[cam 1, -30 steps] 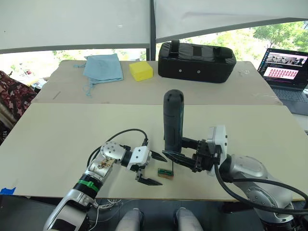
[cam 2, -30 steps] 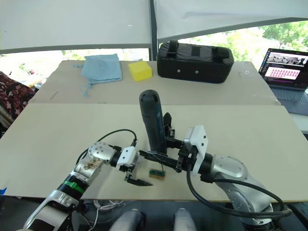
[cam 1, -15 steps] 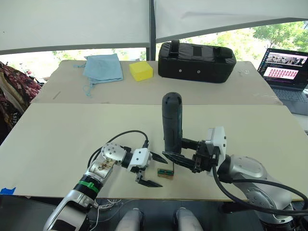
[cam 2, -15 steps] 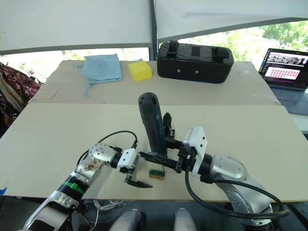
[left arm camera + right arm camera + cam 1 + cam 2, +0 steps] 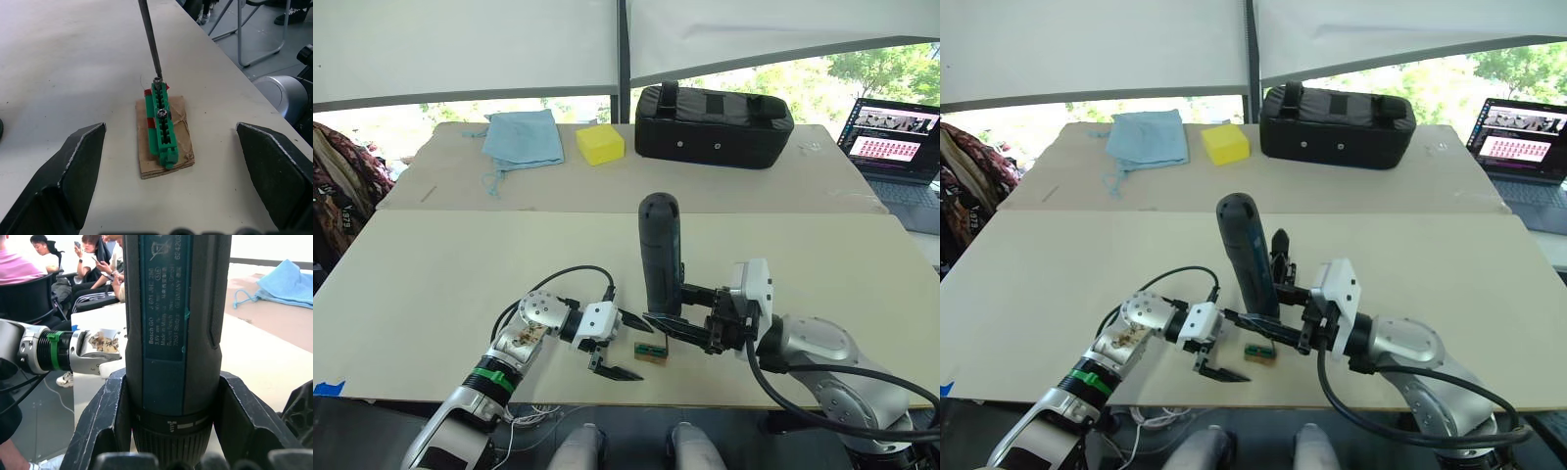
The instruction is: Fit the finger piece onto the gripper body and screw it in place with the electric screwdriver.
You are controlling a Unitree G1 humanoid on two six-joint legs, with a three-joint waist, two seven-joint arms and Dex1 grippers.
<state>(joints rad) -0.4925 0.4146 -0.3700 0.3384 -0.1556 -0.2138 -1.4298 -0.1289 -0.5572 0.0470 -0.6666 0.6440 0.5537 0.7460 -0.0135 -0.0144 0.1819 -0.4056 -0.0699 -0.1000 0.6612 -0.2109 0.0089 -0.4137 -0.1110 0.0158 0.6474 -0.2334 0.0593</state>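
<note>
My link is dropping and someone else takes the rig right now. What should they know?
Right gripper: shut on the thick dark grey-black cylindrical electric screwdriver, held upright. Its thin metal bit meets the end screw of a green plastic strip on a brown cardboard scrap.
Left gripper: open, one finger on either side of the strip, not touching it.
Done: bit on a screw.
Left: probably all of the fitting and screwing.

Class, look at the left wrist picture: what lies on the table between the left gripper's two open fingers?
A green ridged strip on a small cardboard pad, with the electric screwdriver's metal bit touching a screw at the strip's far end.
</note>
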